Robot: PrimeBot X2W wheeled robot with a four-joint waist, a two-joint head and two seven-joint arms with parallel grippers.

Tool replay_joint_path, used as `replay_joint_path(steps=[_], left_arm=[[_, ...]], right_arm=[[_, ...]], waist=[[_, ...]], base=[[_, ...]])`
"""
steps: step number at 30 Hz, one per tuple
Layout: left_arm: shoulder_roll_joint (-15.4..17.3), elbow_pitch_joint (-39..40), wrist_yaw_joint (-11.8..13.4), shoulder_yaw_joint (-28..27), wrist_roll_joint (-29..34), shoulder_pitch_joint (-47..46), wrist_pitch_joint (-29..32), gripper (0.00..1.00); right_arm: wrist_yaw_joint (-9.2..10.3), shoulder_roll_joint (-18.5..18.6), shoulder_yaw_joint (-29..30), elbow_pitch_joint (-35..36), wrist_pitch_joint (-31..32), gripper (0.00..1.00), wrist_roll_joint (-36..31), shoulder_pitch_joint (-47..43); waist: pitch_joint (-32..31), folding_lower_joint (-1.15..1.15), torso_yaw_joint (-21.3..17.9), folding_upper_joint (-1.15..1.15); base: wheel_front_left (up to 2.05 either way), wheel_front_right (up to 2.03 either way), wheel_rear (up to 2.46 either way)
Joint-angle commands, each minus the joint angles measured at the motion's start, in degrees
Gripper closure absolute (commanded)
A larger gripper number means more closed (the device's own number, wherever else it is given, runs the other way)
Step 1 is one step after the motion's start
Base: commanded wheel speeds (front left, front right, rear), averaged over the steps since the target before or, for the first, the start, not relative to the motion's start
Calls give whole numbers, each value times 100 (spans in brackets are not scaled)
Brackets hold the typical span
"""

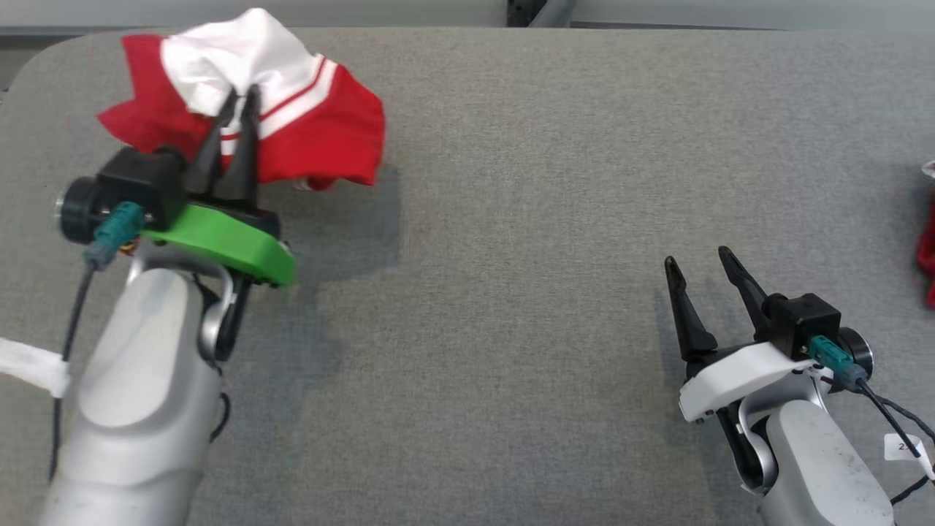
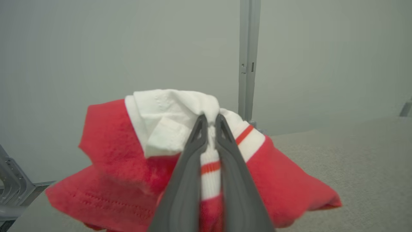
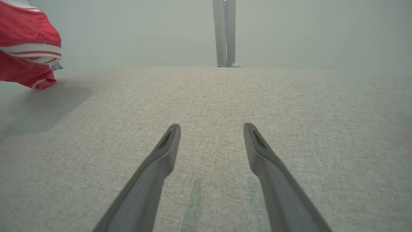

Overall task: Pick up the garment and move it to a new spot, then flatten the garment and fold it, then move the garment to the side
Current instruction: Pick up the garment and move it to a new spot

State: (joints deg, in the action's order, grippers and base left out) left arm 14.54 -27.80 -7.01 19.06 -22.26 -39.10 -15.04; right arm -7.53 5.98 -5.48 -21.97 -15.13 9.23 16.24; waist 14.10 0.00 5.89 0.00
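The garment (image 1: 314, 117) is red with a white part and red-striped white trim, bunched up at the far left of the grey table (image 1: 511, 219). It hangs lifted above the cloth and casts a shadow below. My left gripper (image 1: 243, 93) is shut on its white fold. The left wrist view shows the garment (image 2: 122, 154) draped around both fingers, my left gripper (image 2: 210, 118) pinching the white fabric. My right gripper (image 1: 697, 257) stands open over the table at the lower right, nothing between its fingers. In the right wrist view the garment (image 3: 25, 35) hangs at the upper left, far from my right gripper (image 3: 210, 129).
Another red cloth item (image 1: 928, 256) shows at the table's right edge. A grey upright post (image 3: 224, 32) stands behind the table's far edge. The table's left far corner is rounded, close to the garment.
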Motion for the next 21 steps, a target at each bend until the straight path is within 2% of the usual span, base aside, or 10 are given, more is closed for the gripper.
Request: replay_joint_path(steps=[1, 4, 7, 10, 14, 15, 16, 17, 21], left_arm=[[-168, 58, -23, 98, 46, 108, -16, 100], [-591, 107, -47, 369, 68, 175, -17, 100], [-884, 160, -48, 774, -31, 196, -17, 100], [-1016, 75, -49, 1246, -170, 226, -16, 100], [-1056, -86, -49, 1374, -242, 288, -17, 100], [-1064, -161, -49, 1361, -288, 334, -17, 78], [-1059, -229, -49, 1341, -251, 361, -17, 31], [-1040, -331, -50, 1285, -228, 408, -18, 0], [-921, -584, -45, 885, -25, 705, -11, 0]], right_arm=[[8, -8, 53, -24, -1, 0, 36, -125], [7, -85, 109, 18, -1, 0, 36, -167], [8, -105, 155, 35, -1, 0, 48, -174], [8, -149, 168, 32, -1, 0, 62, -147], [8, -189, 136, 32, -1, 0, 78, -95], [8, -201, 132, 29, -1, 0, 86, -87], [8, -212, 141, 27, -1, 0, 98, -78], [8, -225, 149, 27, -1, 0, 102, -72], [8, -258, 208, 23, -1, 0, 107, -138]], waist=[[-268, 0, -436, 0], [-278, 0, -725, 0], [-240, 0, -1019, 0], [-197, 0, -1264, 0], [-152, 0, -1455, 0], [-147, 0, -1492, 0], [-143, 0, -1514, 0], [-145, 0, -1528, 0], [-237, 0, -1473, 0]], base=[[0, 0, 0], [0, 0, 0], [0, 0, 0], [0, 0, 0], [0, 0, 0], [0, 0, 0], [0, 0, 0], [0, 0, 0], [0, 0, 0]])
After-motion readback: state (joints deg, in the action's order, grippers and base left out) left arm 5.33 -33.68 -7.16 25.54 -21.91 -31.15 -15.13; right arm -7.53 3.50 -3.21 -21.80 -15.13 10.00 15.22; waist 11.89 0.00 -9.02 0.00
